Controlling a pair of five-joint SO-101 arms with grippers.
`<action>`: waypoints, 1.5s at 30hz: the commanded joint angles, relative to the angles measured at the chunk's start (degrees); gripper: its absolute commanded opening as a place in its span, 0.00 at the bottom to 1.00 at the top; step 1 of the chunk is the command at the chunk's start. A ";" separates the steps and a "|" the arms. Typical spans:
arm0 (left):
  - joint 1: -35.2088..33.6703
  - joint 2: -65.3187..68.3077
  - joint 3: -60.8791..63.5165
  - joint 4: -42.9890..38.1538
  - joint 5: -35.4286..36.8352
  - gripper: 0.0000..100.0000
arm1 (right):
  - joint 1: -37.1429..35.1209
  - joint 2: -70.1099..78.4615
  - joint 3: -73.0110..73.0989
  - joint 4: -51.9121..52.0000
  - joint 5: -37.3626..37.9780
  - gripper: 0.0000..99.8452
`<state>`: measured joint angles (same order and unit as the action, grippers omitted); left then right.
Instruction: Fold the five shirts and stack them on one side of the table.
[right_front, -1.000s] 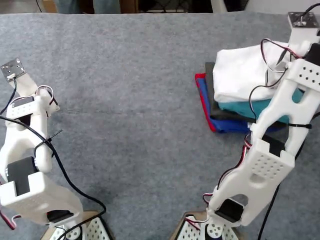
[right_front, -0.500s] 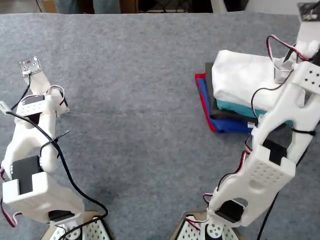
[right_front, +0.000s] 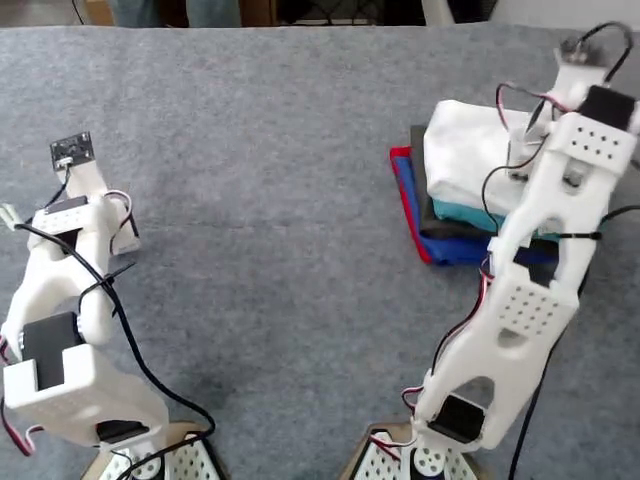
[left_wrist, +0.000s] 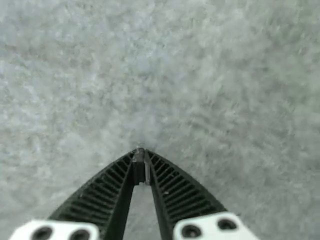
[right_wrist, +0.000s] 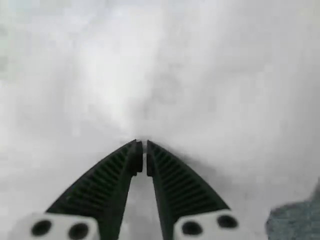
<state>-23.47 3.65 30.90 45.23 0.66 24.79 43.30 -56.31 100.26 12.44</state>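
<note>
Five folded shirts sit in one stack (right_front: 455, 190) on the grey felt surface (right_front: 270, 150). The white shirt (right_front: 465, 160) is on top, the teal shirt (right_front: 462, 212) just under it, and lower down are the dark grey shirt (right_front: 420, 180) and the blue shirt (right_front: 445, 250). The red shirt (right_front: 400, 165) shows as a thin edge beside the blue.

We see the right arm (right_front: 540, 270) stretched over the stack, covering part of it. The right hand (right_wrist: 141, 152) is over the white shirt with its fingers together and no cloth between them; we cannot tell whether the tips touch the fabric.

The left arm (right_front: 70, 260) is well apart from the stack. The left hand (left_wrist: 140, 162) also has its fingers together — tips meeting over bare felt.
</note>
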 joint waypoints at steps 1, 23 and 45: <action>-1.89 -6.77 -5.49 6.33 -4.40 0.03 | -0.79 4.18 -2.51 0.18 -0.53 0.02; -3.47 -58.20 -4.09 36.84 -12.04 0.03 | -8.26 -38.90 -8.66 0.97 -0.53 0.02; 3.56 -102.59 53.49 24.09 -11.69 0.03 | -38.24 -118.11 113.27 -22.15 -0.70 0.02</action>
<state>-20.66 -94.64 83.47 70.46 -10.95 -14.42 -63.87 42.07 83.74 12.44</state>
